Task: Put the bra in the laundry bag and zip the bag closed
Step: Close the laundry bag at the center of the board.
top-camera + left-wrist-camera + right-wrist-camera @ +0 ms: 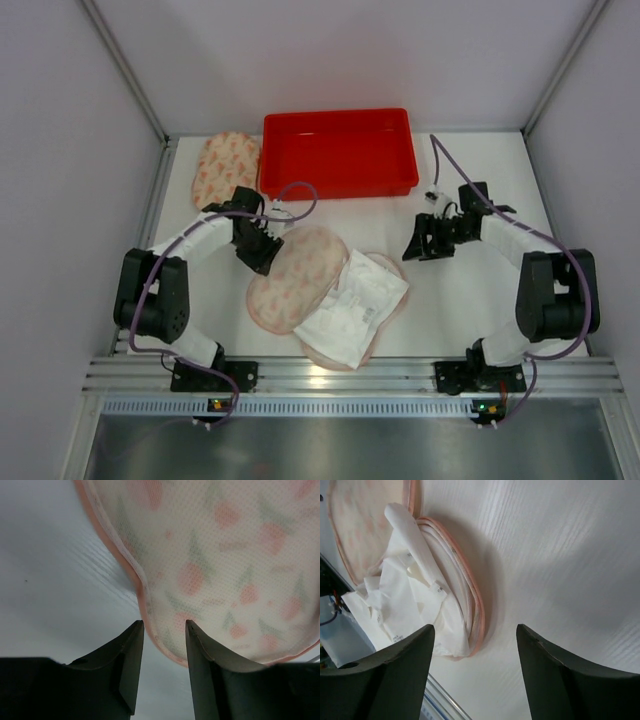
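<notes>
While the bra (355, 300) lies on the open laundry bag (295, 272), the left gripper (163, 626) sits unclenched at its rim, the right gripper (475, 628) spread and empty.

Cream mesh laundry bag (290, 280): pale net, pink-peach fruit blobs with grey-green leaves, salmon-pink edge binding. Soft folded white bra (355, 300): small grey printed marks. Red rectangular plastic tray (340, 183): solid red. Second oval printed bag (225, 168): same cream-and-pink pattern. White table top (470, 300): unpatterned.
</notes>
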Available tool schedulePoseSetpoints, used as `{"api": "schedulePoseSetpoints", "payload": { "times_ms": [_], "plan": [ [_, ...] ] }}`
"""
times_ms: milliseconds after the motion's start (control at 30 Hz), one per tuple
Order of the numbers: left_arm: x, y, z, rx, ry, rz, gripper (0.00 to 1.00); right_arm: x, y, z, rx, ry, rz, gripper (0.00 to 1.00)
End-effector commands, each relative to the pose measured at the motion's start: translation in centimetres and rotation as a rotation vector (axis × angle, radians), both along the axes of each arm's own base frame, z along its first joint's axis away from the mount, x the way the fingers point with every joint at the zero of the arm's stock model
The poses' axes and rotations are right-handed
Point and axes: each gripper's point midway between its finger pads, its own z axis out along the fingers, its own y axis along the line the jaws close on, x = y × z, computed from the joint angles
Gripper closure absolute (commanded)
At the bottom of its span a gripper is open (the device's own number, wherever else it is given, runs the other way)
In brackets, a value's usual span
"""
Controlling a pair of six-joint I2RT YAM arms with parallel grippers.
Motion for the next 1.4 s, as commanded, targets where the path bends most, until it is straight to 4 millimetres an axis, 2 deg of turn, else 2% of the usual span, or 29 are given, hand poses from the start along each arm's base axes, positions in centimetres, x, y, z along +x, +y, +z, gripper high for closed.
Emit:
{"api": "schedulePoseSetpoints", "payload": {
  "times_ms": [0,133,233,300,400,433,500,533,600,633,733,867,967,1000,1067,1100,1167,1200,1367],
  "plan": [
    [-0.3,-0.1,0.4,-0.065,0.072,0.106,0.55,1.3,-0.4,2.8,0.036,-0.091,-0.020,0.31],
    [0.1,0.4,-0.8,-0.061,0.103,0.177,0.57,0.7,-0.8,3.1,0.033,-0.099,-0.027,0.24],
    [0.2,1.0,-2.5,-0.025,0.125,0.210,0.60,0.5,-1.1,3.1,0.034,-0.099,-0.035,0.07],
    [-0.2,0.7,-3.2,-0.036,0.145,0.208,0.61,0.5,-1.3,3.2,0.032,-0.103,-0.042,0.03],
    [0.0,0.2,-3.5,-0.058,0.159,0.209,0.74,0.7,-1.6,3.5,0.031,-0.113,-0.053,0.02],
    [0.3,0.0,-3.3,-0.069,0.153,0.209,0.85,0.9,-1.8,3.6,0.029,-0.117,-0.063,0.02],
    [1.0,-0.4,-2.4,-0.094,0.129,0.203,0.94,1.0,-1.8,3.8,0.030,-0.119,-0.064,0.02],
    [2.0,-0.7,-1.5,-0.105,0.097,0.201,1.00,1.1,-1.8,3.8,0.030,-0.119,-0.064,0.02],
    [3.3,-0.7,-0.3,-0.106,0.049,0.201,1.00,1.5,-2.8,3.9,0.028,-0.121,-0.100,0.02],
    [4.6,-1.0,1.1,-0.118,-0.001,0.198,1.00,1.5,-3.0,3.8,0.028,-0.118,-0.106,0.02],
    [6.7,-1.3,3.6,-0.132,-0.084,0.192,1.00,1.7,-3.3,3.6,0.025,-0.109,-0.124,0.02],
    [7.5,-2.5,6.7,-0.148,-0.182,0.141,1.00,1.9,-3.7,3.5,0.026,-0.106,-0.139,0.02],
    [6.7,-4.6,8.7,-0.167,-0.238,0.048,1.00,2.0,-3.8,3.6,0.026,-0.108,-0.144,0.02],
    [5.8,-6.0,10.2,-0.186,-0.280,-0.009,1.00,2.1,-3.9,3.7,0.026,-0.111,-0.147,0.02],
    [4.6,-7.4,11.5,-0.195,-0.330,-0.104,1.00,2.2,-4.0,3.8,0.027,-0.111,-0.148,0.02],
    [3.1,-9.1,12.9,-0.210,-0.374,-0.182,1.00,2.4,-4.0,3.9,0.028,-0.113,-0.148,0.03],
    [1.1,-10.5,13.1,-0.205,-0.400,-0.279,1.00,2.6,-4.1,4.0,0.029,-0.112,-0.151,0.04],
    [-0.6,-12.1,13.2,-0.216,-0.400,-0.342,1.00,2.9,-4.2,4.1,0.029,-0.121,-0.156,0.04],
    [-6.8,-15.3,11.3,-0.213,-0.376,-0.526,1.00,4.2,-4.7,4.4,0.025,-0.130,-0.172,0.05]
  ]
}}
